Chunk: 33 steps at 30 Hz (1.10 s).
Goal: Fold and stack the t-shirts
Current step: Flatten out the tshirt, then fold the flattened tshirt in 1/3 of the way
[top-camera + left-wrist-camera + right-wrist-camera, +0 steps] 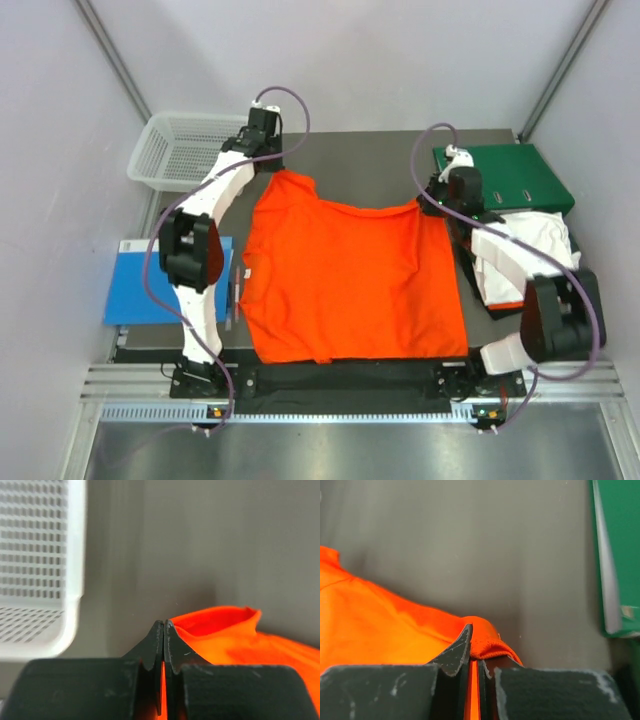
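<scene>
An orange t-shirt (345,275) lies spread on the dark table, its far edge lifted at both corners. My left gripper (272,165) is shut on the shirt's far left corner; in the left wrist view (164,625) orange cloth (235,635) shows between the jaws. My right gripper (437,196) is shut on the far right corner; in the right wrist view (475,635) the cloth (385,625) folds over one finger. White t-shirts (525,255) lie piled at the right, under the right arm.
A white mesh basket (185,150) stands at the far left, also in the left wrist view (35,565). A green binder (510,175) lies at the far right, also in the right wrist view (620,555). A blue folder (140,285) lies on the left side of the table.
</scene>
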Each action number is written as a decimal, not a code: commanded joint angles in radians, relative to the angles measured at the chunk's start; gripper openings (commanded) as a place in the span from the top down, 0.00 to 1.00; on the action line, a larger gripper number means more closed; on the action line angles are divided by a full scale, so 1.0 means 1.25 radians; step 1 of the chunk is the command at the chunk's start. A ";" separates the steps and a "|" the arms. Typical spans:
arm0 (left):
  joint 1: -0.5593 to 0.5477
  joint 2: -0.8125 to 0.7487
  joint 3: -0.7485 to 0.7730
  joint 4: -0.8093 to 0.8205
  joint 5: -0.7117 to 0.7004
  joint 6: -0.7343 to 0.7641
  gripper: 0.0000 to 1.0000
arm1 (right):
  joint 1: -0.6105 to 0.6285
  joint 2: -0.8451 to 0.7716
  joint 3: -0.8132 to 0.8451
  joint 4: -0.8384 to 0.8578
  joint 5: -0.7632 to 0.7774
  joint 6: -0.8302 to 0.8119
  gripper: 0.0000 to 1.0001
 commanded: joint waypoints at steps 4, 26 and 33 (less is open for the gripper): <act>0.019 0.123 0.169 0.026 -0.041 -0.012 1.00 | -0.008 0.277 0.232 0.064 -0.009 0.051 1.00; 0.040 -0.127 -0.165 0.108 -0.042 -0.049 1.00 | -0.061 0.372 0.330 -0.038 -0.072 0.064 1.00; 0.036 -0.221 -0.275 0.080 -0.016 -0.063 1.00 | -0.063 0.344 0.297 -0.092 -0.059 0.056 1.00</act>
